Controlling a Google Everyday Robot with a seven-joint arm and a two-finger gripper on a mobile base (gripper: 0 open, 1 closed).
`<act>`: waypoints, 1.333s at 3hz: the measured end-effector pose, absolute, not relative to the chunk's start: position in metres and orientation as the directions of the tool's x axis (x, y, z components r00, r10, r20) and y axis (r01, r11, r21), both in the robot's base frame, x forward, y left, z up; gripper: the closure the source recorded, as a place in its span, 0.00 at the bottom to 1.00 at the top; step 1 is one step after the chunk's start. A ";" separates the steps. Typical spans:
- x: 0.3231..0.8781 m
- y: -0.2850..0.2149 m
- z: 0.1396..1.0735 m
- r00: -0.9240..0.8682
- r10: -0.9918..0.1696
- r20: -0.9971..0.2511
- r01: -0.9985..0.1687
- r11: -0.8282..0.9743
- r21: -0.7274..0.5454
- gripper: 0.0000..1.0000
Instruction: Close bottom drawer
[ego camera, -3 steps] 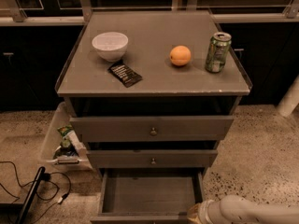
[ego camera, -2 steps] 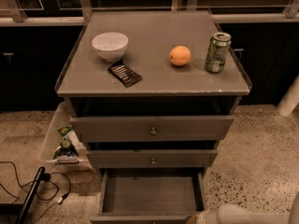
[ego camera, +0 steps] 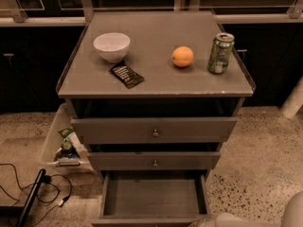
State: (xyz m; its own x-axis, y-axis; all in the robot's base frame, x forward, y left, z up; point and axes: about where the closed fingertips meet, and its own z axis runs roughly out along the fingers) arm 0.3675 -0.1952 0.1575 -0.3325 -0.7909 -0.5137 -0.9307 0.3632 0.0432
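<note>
The bottom drawer (ego camera: 151, 196) of the grey cabinet (ego camera: 156, 86) stands pulled far out, and its grey box is empty. Its front panel lies at the bottom edge of the view, and the knob is hidden. The middle drawer (ego camera: 154, 161) and the top drawer (ego camera: 154, 129) above it stick out a little. My gripper (ego camera: 201, 222) is at the bottom edge, just right of the bottom drawer's front corner. The white arm (ego camera: 293, 213) behind it runs off to the lower right.
On the cabinet top are a white bowl (ego camera: 111, 45), a black packet (ego camera: 127, 74), an orange (ego camera: 182, 56) and a green can (ego camera: 220, 52). A clear bin (ego camera: 60, 143) with snacks sits on the floor at the left. Cables and a black bar (ego camera: 31, 197) lie at the lower left.
My arm has drawn down, so less of it shows at the bottom edge. The bottom drawer stays open by the same amount.
</note>
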 end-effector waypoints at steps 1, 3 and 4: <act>0.398 -0.191 0.160 -0.261 -0.809 -0.527 -0.943 0.329 -0.038 1.00; 0.398 -0.191 0.160 -0.261 -0.809 -0.527 -0.943 0.329 -0.038 0.58; 0.398 -0.191 0.160 -0.261 -0.809 -0.527 -0.943 0.329 -0.038 0.35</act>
State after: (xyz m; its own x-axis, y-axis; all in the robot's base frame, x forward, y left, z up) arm 0.3977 -0.1905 0.1600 -0.2611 -0.8089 -0.5267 -0.9435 0.3293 -0.0380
